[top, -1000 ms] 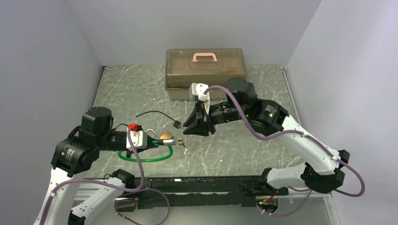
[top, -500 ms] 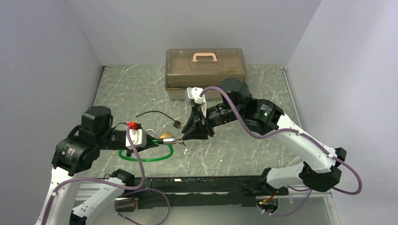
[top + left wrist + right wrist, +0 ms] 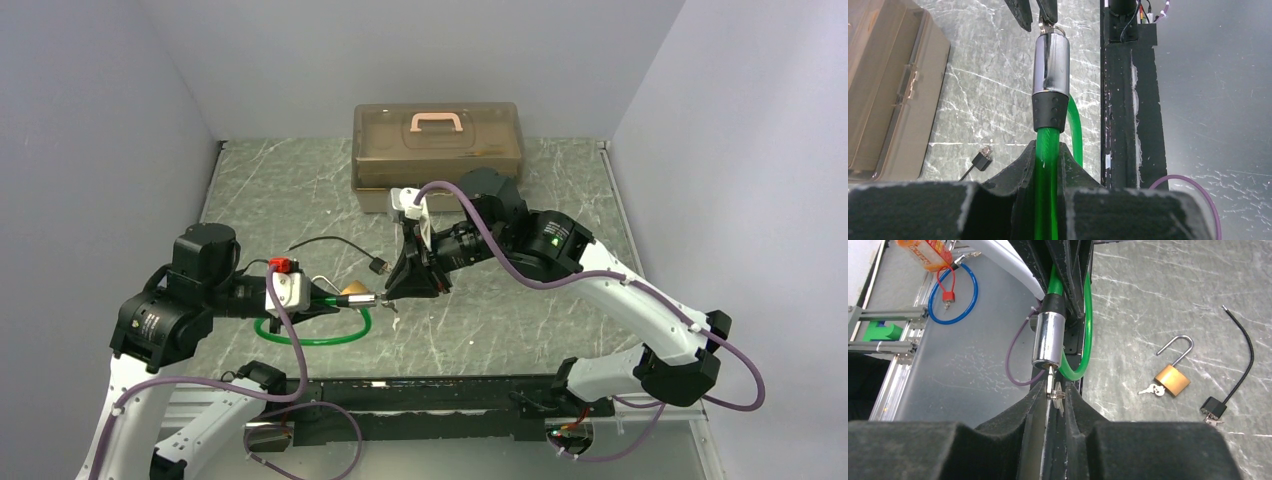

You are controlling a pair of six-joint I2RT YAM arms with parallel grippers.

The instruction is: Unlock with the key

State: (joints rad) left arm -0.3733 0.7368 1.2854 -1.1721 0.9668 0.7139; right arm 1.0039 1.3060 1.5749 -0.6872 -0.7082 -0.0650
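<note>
A green cable lock ends in a chrome cylinder. My left gripper is shut on the green cable just behind the cylinder's black collar and holds it level above the table. A small silver key on a ring sticks out of the cylinder's end face. My right gripper faces that end, and its narrow jaws close on the key's head and ring. In the top view the two grippers meet tip to tip at the cylinder.
An unlocked brass padlock with its own key lies on the table under the grippers. A black cable lock lies beside it. A brown toolbox stands at the back. The black table-edge rail runs close by.
My right arm has moved down a little at the cylinder, and its jaws have narrowed round the key. The left arm and the lock have stayed put.
</note>
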